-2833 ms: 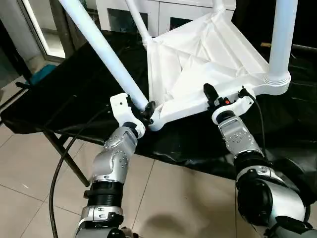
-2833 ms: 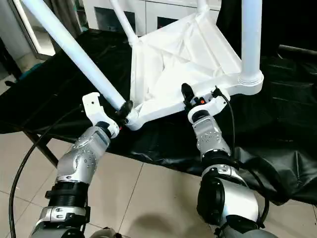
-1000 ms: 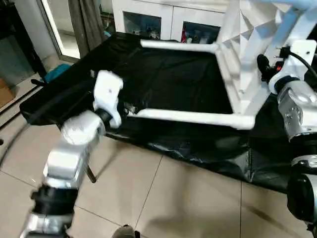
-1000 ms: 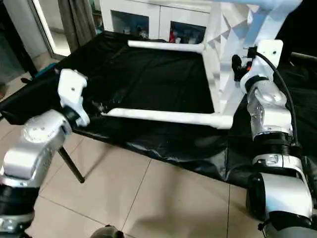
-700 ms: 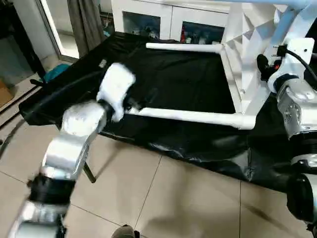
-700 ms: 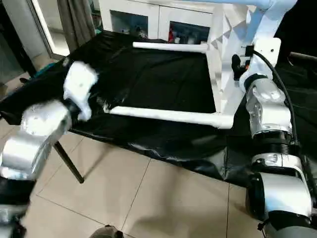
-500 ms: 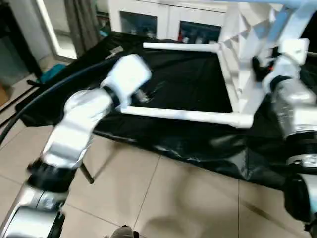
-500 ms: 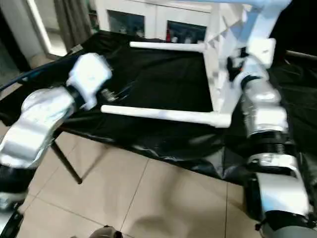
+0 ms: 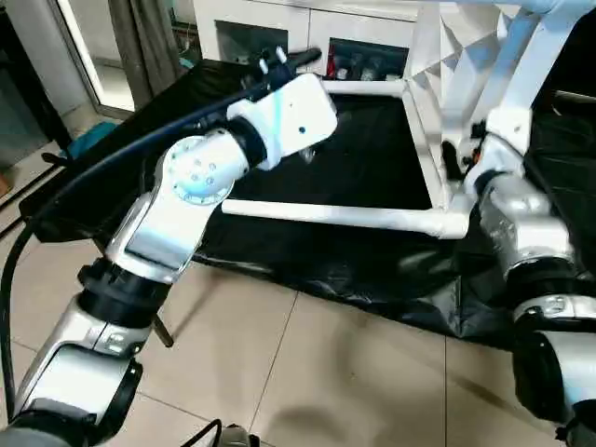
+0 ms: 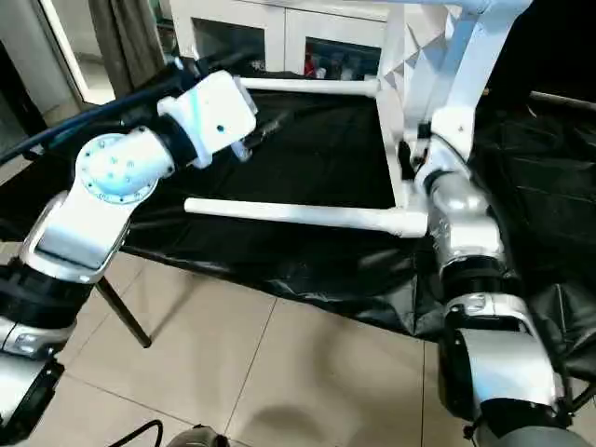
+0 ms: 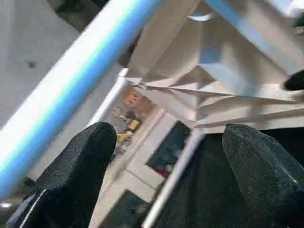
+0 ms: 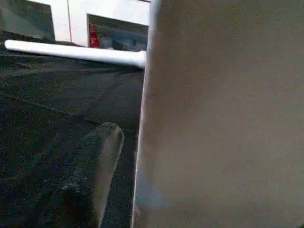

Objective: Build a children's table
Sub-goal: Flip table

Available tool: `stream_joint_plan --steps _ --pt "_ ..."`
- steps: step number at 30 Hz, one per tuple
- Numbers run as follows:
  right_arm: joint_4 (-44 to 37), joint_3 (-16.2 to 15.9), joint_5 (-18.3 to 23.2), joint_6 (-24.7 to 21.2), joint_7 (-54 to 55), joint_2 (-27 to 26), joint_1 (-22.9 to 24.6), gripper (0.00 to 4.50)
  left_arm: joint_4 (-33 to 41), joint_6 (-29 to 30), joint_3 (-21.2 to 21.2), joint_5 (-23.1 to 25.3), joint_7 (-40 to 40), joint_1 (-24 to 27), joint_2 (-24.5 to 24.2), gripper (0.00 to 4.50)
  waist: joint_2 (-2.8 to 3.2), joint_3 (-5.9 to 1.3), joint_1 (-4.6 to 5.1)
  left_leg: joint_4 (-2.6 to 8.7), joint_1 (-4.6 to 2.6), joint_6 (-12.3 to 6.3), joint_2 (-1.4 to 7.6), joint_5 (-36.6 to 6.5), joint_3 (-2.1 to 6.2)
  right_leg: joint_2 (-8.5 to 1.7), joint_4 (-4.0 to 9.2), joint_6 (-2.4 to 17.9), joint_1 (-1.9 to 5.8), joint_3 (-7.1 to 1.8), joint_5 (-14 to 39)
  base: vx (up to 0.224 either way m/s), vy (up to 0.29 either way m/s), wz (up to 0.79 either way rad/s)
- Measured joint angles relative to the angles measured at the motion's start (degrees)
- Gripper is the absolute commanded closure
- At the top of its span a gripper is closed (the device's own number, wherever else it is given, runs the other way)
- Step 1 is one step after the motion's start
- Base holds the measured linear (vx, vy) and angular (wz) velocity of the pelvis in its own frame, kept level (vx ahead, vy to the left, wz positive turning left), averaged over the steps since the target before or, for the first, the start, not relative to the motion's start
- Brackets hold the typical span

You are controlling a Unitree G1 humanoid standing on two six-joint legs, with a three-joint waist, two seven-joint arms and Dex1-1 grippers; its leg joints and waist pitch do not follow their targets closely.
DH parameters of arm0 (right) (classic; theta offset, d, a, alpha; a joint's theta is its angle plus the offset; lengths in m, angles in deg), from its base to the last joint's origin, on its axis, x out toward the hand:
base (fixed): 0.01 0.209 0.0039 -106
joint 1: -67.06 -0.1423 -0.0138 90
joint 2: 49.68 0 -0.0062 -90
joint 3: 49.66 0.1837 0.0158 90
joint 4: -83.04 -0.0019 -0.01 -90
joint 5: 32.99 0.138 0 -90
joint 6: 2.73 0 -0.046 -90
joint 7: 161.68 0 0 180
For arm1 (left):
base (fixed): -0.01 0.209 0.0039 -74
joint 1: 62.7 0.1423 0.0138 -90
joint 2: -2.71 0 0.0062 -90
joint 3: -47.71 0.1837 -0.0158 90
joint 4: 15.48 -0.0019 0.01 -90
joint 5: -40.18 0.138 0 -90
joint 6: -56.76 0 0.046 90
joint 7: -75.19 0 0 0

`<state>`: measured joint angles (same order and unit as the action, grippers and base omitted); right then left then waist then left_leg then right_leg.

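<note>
Left gripper [image 9: 303, 58] sits upper centre of the frame, jaws wide apart, empty, near the far leg [image 9: 358, 89]. Both lower legs run level, left to right, off the tabletop [image 9: 466, 84], which stands on edge at upper right on the black-covered table [image 9: 130, 158]. Near leg [image 9: 335, 215] crosses mid-frame. Right gripper [image 9: 456, 158] is closer, straddling the tabletop's edge, but whether it grips it I can't tell. Left wrist view shows the ribbed underside between spread fingertips [image 11: 83, 152]; right wrist view shows one finger beside the panel.
</note>
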<state>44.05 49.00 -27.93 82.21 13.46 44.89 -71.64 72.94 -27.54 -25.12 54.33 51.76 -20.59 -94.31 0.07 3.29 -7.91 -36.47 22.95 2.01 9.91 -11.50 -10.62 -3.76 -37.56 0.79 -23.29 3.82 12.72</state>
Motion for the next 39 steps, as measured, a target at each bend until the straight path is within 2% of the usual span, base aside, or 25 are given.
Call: stream_joint_plan --steps 5,7,10,12,16,19,24,26,29,39 --pt "3.41 0.14 -0.23 2.29 -0.73 -0.12 -0.04 1.69 -5.37 -3.71 0.34 7.56 7.23 -4.01 -1.56 0.38 -0.09 0.05 0.21 0.0 -0.02 -0.21 0.02 0.15 0.01 0.02 -0.04 0.0 -0.01 0.01 0.0 0.0 0.0 0.0" --pt "4.26 0.18 -0.42 2.88 -0.72 -0.15 -0.13 2.0 -7.43 -4.92 0.27 9.62 10.04 -5.73 -1.9 0.38 -0.09 0.05 0.25 0.0 -0.01 -0.23 0.02 0.15 0.0 0.01 -0.03 0.01 -0.01 0.0 0.0 0.0 0.0 0.0" --pt "5.0 0.22 -0.44 3.41 -0.71 -0.17 -0.49 2.09 -10.38 -6.01 0.13 10.85 12.8 -7.53 -2.06 0.38 -0.09 0.05 0.32 0.0 0.0 -0.24 0.02 0.16 0.0 0.02 -0.04 0.01 -0.03 0.01 -0.01 0.0 0.0 0.0" --pt "5.17 0.2 -0.44 3.67 -0.83 -0.24 -0.54 2.39 -11.49 -6.29 -0.01 11.13 13.91 -8.5 -2.48 0.38 -0.09 0.05 0.34 0.0 -0.01 -0.24 0.03 0.16 0.01 0.03 -0.06 0.01 -0.03 0.01 -0.01 0.0 0.0 0.0" --pt "6.2 0.34 -0.44 5.12 -1.31 -0.6 -0.78 2.5 -19.15 -9.86 -1.13 12.36 16.08 -13.68 -4.12 0.38 -0.11 0.07 0.31 0.0 0.01 -0.24 0.03 0.2 0.01 0.02 -0.1 0.06 -0.08 0.01 -0.03 0.0 0.0 0.0" --pt "6.58 0.39 -0.44 5.78 -1.34 -0.92 -0.83 2.53 -23.69 -11.9 -0.84 14.03 17.48 -14.38 -4.25 0.38 -0.1 0.06 0.22 0.0 0.01 -0.23 0.03 0.2 0.01 0.01 -0.1 0.06 -0.08 0.01 -0.04 0.0 0.0 0.0" --pt "6.59 0.39 -0.44 6.21 -1.64 -0.96 -0.83 2.56 -29.26 -11.94 -0.6 14.93 20.33 -15.42 -4.02 0.38 -0.08 0.07 0.27 0.0 0.05 -0.23 0.03 0.2 0.01 0.02 -0.1 0.07 -0.11 0.01 -0.04 0.0 0.0 0.0" --pt "6.61 0.4 -0.44 6.4 -1.76 -0.96 -0.83 2.56 -30.06 -12.0 -0.66 14.87 21.31 -16.11 -3.76 0.72 -0.07 0.07 0.29 0.0 0.06 -0.23 0.03 0.2 0.01 0.02 -0.1 0.07 -0.12 0.01 -0.04 0.0 0.0 0.0" --pt "6.62 0.39 -0.46 6.72 -1.96 -0.96 -0.82 2.56 -32.45 -12.8 -1.29 14.59 21.4 -17.06 -3.23 0.75 0.05 0.14 0.32 0.0 0.07 -0.23 0.03 0.2 0.01 0.02 -0.11 0.07 -0.15 0.01 -0.04 0.0 0.0 0.0" --pt "6.67 0.39 -0.59 7.05 -2.51 -0.58 -0.83 2.56 -33.68 -13.61 -2.35 12.38 21.13 -17.09 -1.98 1.74 0.13 0.19 0.25 0.0 0.11 -0.24 0.03 0.2 0.01 0.02 -0.1 0.07 -0.18 0.02 -0.04 0.0 0.0 0.0"
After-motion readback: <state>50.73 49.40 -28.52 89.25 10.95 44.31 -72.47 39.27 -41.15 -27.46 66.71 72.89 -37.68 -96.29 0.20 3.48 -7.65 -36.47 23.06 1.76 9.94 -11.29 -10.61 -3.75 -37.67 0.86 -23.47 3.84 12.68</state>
